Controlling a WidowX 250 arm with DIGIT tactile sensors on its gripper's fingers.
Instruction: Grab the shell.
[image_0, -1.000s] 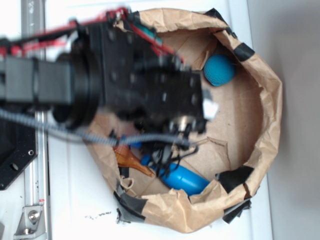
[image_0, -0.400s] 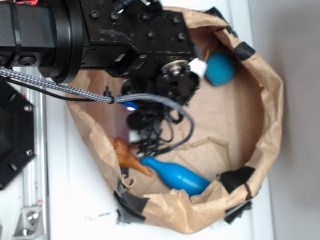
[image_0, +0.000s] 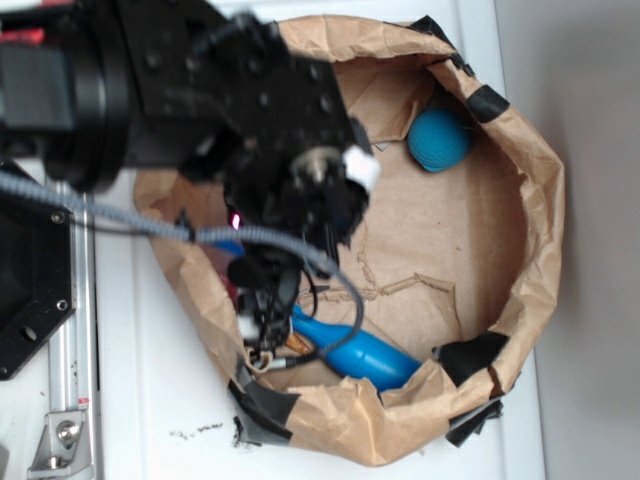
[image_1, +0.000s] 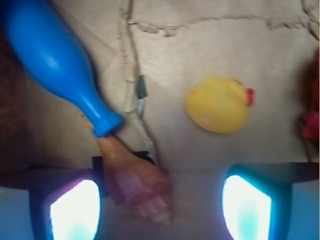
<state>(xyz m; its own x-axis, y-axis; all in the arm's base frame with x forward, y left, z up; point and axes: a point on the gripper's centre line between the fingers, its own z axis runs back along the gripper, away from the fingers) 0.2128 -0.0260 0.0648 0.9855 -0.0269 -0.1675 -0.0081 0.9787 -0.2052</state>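
Gripper (image_1: 160, 202): you've got it open, jaws wide apart, nothing held. Both fingers (image_1: 75, 210) glow at the bottom of the wrist view.
Shell (image_1: 132, 180): lies on the brown paper floor, just inside your left-hand finger in the wrist view, pointed end up against the blue bottle's cap. In the exterior view you only see a sliver of it (image_0: 297, 345) under the arm.
Blue bottle (image_1: 52, 62): lying on its side, cap touching or just beside the shell tip.
Yellow rubber duck (image_1: 218, 104): apart from the shell, ahead of the gripper.
Paper ring (image_0: 540, 200): crumpled brown wall around everything, sitting on the white table (image_0: 150, 400).
Teal ball (image_0: 438, 140): far side of the ring, well apart.
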